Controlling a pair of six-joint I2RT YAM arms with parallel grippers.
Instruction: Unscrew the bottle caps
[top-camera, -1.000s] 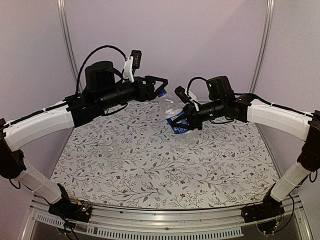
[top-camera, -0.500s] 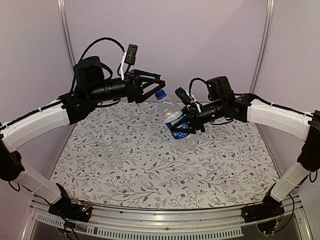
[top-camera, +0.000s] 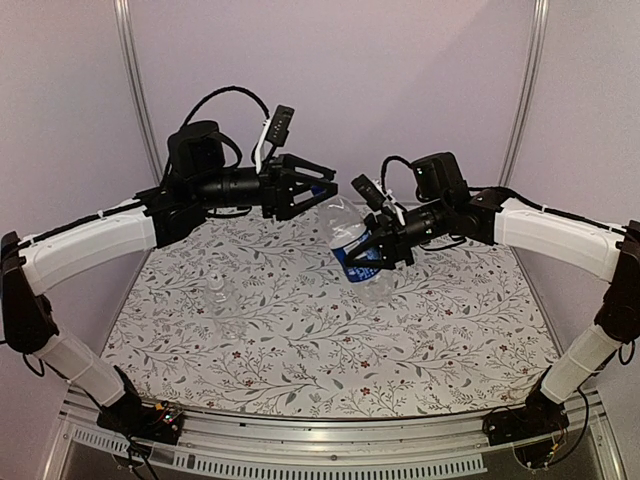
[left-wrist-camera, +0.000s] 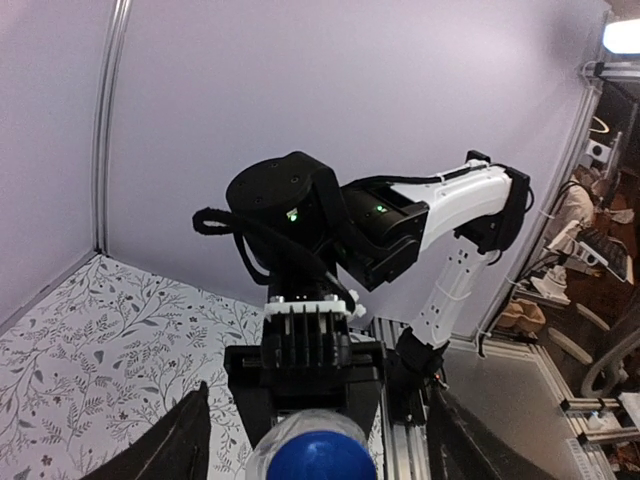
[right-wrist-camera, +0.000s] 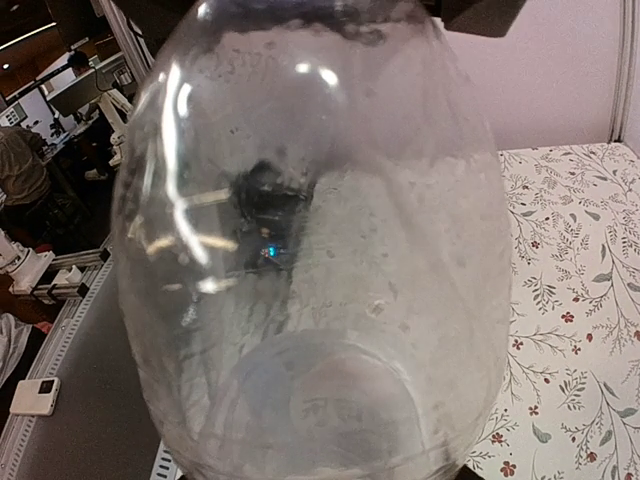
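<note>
Back in toward cap with left hand, spread wide open either side of it. Gripping bottle at label with right hand.

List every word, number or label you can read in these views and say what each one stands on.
No text is readable in any view.
Label band on the taller bottle: blue and white, its print too blurred to read.
Shorter bottle: no label shows.

blue cap partly off-frame
</note>
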